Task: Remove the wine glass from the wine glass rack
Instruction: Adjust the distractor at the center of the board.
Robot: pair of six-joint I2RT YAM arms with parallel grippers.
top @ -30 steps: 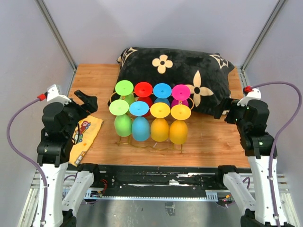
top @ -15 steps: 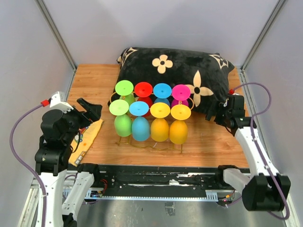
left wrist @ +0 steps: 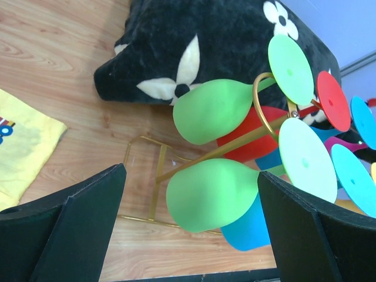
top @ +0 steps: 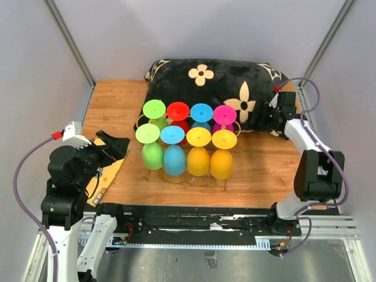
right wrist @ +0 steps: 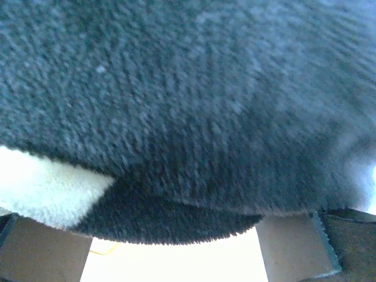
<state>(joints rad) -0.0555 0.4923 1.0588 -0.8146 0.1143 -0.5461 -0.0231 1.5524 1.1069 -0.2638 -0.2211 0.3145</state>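
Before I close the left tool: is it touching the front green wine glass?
Apart. The top external view shows bare table between the open left tool and the front green wine glass.

White links and chunky black joints on the left arm [top: 64, 176] and right arm [top: 305, 138]. Each has a purple cable [top: 16, 173] with a red plug [top: 57, 136], plus matte black fingers [left wrist: 76, 229].

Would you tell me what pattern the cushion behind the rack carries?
The cushion is black with cream flower motifs, clearest in the top external view.
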